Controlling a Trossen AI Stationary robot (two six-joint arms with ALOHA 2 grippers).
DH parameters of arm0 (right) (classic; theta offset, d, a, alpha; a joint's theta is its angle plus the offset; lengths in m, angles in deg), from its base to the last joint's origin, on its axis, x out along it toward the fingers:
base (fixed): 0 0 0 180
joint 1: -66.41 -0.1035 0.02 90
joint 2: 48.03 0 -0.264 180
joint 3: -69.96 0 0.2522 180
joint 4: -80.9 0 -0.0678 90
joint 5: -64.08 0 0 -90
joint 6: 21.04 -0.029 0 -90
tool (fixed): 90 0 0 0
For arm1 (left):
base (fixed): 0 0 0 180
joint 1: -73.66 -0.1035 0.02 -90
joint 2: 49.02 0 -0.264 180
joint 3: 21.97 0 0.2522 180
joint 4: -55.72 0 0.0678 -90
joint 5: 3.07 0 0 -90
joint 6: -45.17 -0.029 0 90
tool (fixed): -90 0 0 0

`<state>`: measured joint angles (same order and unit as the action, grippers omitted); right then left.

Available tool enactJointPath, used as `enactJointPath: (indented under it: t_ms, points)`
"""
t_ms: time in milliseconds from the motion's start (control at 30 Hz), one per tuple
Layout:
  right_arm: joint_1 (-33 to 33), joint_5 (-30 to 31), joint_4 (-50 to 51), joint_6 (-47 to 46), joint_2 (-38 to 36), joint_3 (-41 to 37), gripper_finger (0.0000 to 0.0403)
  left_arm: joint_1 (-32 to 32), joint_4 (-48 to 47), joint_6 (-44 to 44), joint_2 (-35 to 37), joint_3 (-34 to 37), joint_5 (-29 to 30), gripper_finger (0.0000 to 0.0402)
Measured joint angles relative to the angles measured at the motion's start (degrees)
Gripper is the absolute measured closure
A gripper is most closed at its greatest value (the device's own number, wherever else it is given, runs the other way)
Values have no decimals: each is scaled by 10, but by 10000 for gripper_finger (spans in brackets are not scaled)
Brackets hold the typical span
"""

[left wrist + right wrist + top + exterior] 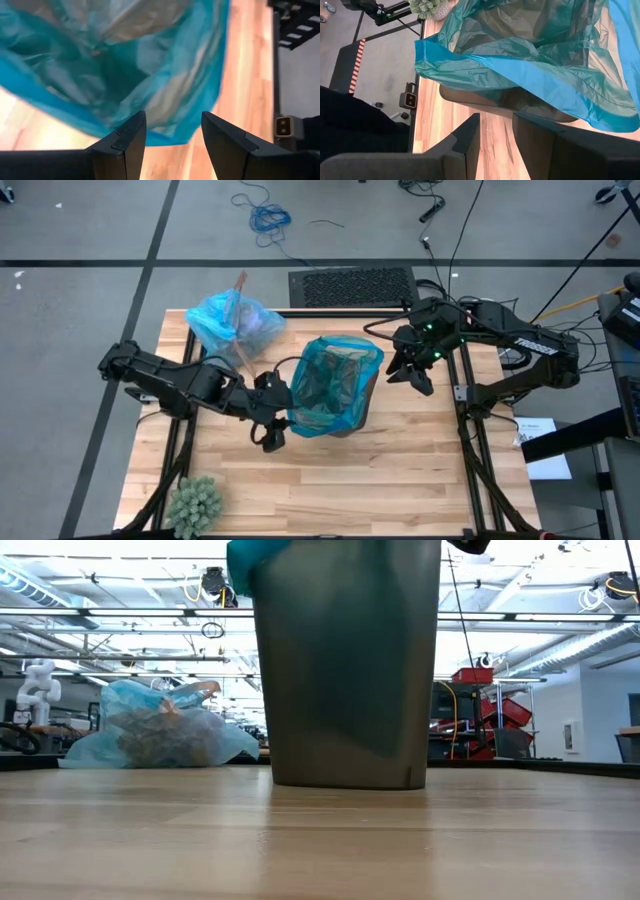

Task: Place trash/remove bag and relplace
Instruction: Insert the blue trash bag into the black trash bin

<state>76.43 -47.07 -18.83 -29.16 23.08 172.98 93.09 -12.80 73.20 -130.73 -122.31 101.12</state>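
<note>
Left gripper (272, 428) sits at the left flank of the bin (345, 670), fingers (125, 142) apart with nothing between them; just ahead of its tips hangs the teal bag (335, 385) that lines the bin, folded over the rim, close but not pinched. Right gripper (410, 370) hovers at the bin's right side near the rim, fingers (465, 142) parted by a narrow gap, empty; directly in front of it the teal bag's draped edge and the grey bin wall below it, not touching as far as the wrist view shows. Light blue bag (235, 323) lies on the table (400, 480) beyond the left gripper, towards the far left corner, well apart from both claws; bulging, brown paper trash (160, 735) visible through the plastic in the low view, top bunched up. Green spiky ball (195, 502) at the near left table corner, behind the left arm, far from both grippers.
</note>
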Motion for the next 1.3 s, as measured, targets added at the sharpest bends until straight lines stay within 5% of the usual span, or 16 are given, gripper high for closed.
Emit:
enactJointPath:
  t_ms: [400,600,767,1300]
  points:
    - [-6,-34,-45,3,0,0,296,-105,11,-48,0,-38,-16,233]
    - [-60,-39,-104,19,7,0,296,-138,49,-89,-10,-38,-80,310]
    - [-102,15,-121,51,23,0,288,-162,49,-136,-33,-37,-116,390]
    - [-141,31,-145,143,141,61,198,-238,120,-154,-78,-37,-145,400]
